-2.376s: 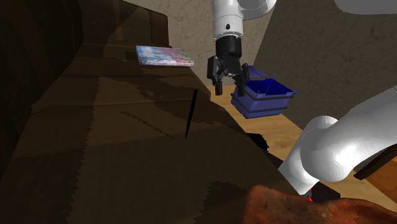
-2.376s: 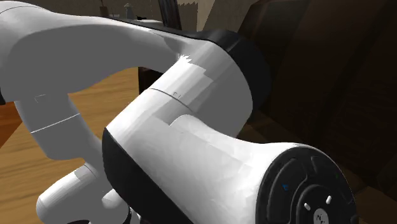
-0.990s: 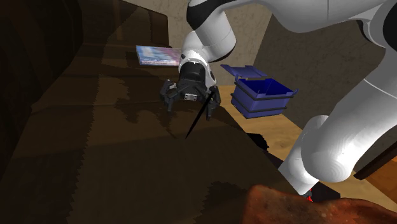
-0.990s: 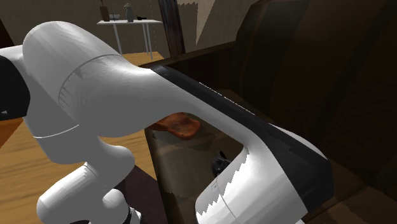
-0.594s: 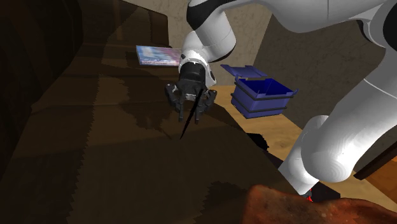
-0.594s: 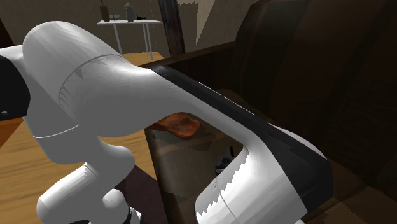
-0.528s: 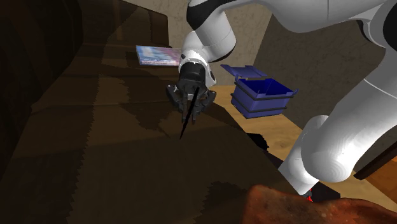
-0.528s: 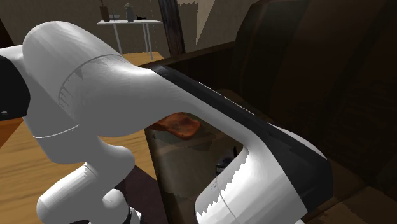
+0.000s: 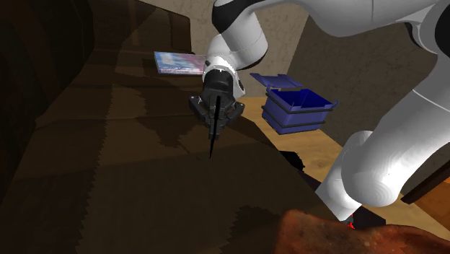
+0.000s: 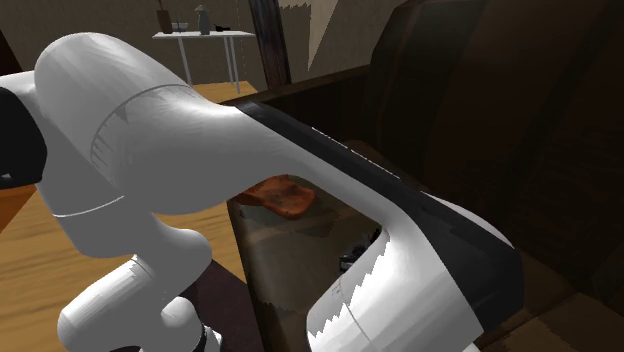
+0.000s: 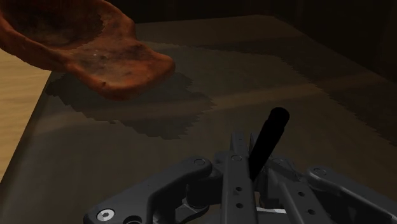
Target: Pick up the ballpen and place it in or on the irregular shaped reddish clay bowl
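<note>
1. One slim black ballpen hangs point-down from the arm, well out over a dark brown surface. Whether its tip touches that surface cannot be told.
2. Both black fingers are drawn in tight on the pen's barrel, around or below its middle. In the wrist view its rounded end pokes out beyond them.
3. Judged by its looks, the pen is light, rigid and smooth-sided. A narrow round barrel like this is likely to swivel or slide in a pinch. The hold sits around or below its middle, so the long free end may swing when the arm moves.
4. Across the surface from the pen lies the reddish, rough, uneven clay bowl. It shows at the shoulder view's lower right.
5. Beyond the pen, a blue bin stands on pale wood, and a flat colourful book rests at the surface's far end.
</note>
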`<state>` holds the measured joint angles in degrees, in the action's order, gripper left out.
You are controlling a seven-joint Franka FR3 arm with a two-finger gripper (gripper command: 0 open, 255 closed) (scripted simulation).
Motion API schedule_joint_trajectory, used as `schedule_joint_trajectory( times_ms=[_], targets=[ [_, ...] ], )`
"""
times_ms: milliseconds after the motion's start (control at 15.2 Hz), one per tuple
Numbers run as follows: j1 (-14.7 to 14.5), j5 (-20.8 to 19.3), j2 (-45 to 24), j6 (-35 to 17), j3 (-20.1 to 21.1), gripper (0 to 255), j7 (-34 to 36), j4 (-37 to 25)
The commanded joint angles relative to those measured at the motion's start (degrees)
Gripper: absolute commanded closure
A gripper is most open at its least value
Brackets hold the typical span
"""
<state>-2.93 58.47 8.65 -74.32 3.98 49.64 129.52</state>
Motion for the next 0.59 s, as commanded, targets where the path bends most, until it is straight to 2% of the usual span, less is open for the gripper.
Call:
schedule_joint_trajectory(
  times_ms=[0, 528],
  targets=[
    [0.02, 0.21, 0.52, 0.65, -0.07, 255, 0.91, -0.56],
    [0.16, 1.40, 2.70, 3.91, -0.53, 255, 5.50, -3.81]
  ],
)
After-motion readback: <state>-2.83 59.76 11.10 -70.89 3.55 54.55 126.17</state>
